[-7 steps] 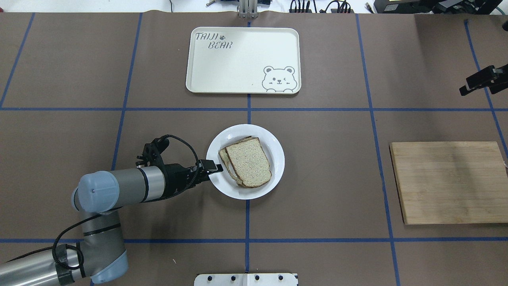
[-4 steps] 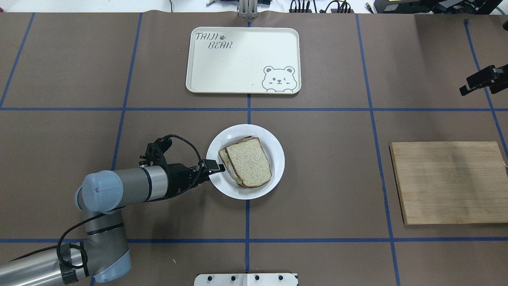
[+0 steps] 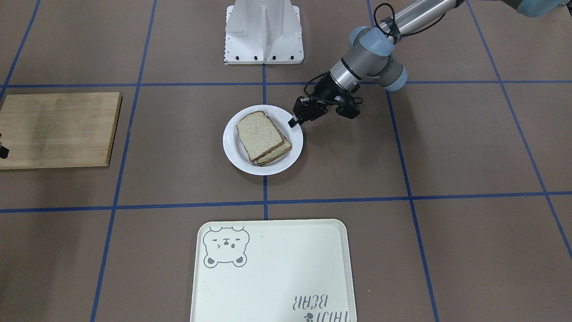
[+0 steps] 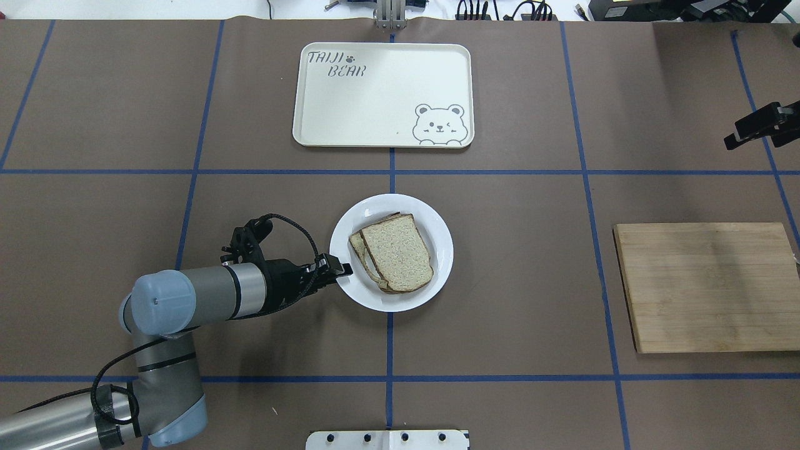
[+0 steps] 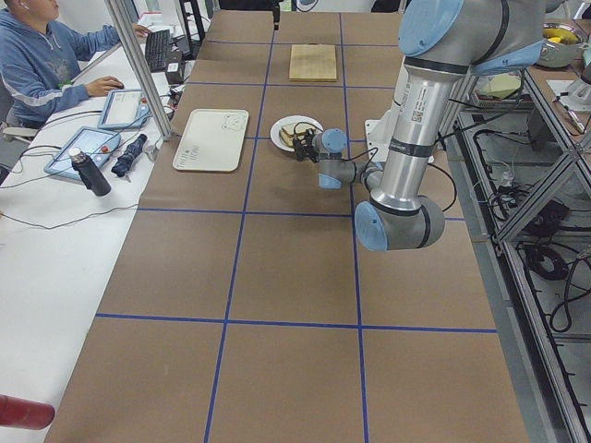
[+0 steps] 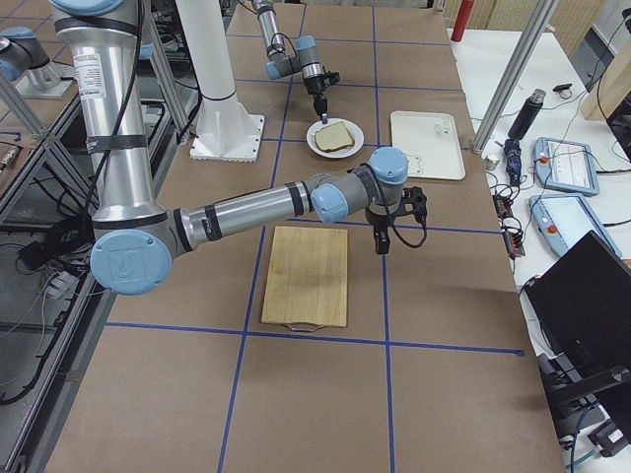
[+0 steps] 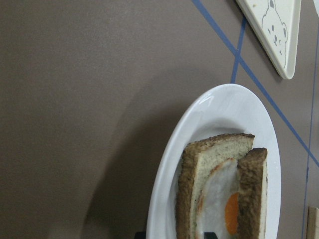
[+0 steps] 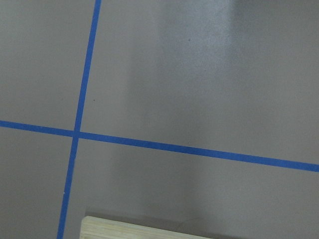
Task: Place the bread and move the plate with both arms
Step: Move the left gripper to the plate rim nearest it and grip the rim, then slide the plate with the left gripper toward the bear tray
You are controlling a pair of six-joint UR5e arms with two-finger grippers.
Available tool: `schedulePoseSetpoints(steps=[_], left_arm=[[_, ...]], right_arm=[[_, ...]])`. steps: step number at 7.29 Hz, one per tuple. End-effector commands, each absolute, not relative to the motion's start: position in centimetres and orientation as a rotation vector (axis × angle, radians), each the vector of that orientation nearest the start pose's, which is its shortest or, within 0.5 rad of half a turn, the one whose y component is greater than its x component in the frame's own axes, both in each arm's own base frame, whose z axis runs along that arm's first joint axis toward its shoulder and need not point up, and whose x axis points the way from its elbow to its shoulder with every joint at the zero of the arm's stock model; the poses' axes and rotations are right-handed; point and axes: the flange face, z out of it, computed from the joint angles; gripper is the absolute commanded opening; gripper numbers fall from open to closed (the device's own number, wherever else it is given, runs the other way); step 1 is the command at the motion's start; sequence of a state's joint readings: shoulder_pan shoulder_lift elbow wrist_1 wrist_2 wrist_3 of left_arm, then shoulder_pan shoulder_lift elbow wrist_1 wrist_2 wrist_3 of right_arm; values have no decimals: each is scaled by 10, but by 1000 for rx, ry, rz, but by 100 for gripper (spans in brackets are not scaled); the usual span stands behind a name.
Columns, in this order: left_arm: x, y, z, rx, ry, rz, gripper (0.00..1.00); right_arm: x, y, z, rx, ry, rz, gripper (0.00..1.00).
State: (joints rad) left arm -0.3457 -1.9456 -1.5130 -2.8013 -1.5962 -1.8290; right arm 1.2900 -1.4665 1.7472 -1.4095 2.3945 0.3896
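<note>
The white plate [image 4: 440, 250] sits at the table's middle and also shows in the front view [image 3: 268, 169]. The plain bread [image 4: 397, 253] lies on top of the slice bearing a fried egg [image 4: 357, 247], slightly offset. In the left wrist view the bread [image 7: 251, 189] leans over the egg slice [image 7: 192, 189] on the plate [image 7: 214, 104]. My left gripper [image 4: 342, 269] is closing on the plate's left rim, low over the table. My right gripper [image 4: 731, 140] hangs at the far right edge, away from the plate. It is open.
A cream bear tray [image 4: 381, 94] lies beyond the plate at the far middle. A wooden cutting board [image 4: 709, 287] lies to the right, with the right gripper [image 6: 383, 244] just past its far end. The white base [image 3: 263, 31] stands at the near edge.
The left arm has moved a little to the right, and the plate with both slices has shifted right with it. The right gripper has barely moved.
</note>
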Motion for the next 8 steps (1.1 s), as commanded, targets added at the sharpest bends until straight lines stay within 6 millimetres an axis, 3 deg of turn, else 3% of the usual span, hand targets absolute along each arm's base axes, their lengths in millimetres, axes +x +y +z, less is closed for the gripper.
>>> schedulePoseSetpoints(steps=[1, 3, 5, 8], left_arm=[[550, -333, 337, 43, 1571, -453, 0], [547, -332, 331, 40, 1585, -454, 0], [537, -329, 312, 7, 1630, -476, 0], [512, -370, 306, 17, 1647, -585, 0]], right_arm=[[-92, -535, 495, 122, -910, -81, 99], [-91, -536, 493, 124, -915, -82, 99], [-91, -536, 493, 124, -915, -81, 99], [-92, -538, 490, 130, -917, -84, 99]])
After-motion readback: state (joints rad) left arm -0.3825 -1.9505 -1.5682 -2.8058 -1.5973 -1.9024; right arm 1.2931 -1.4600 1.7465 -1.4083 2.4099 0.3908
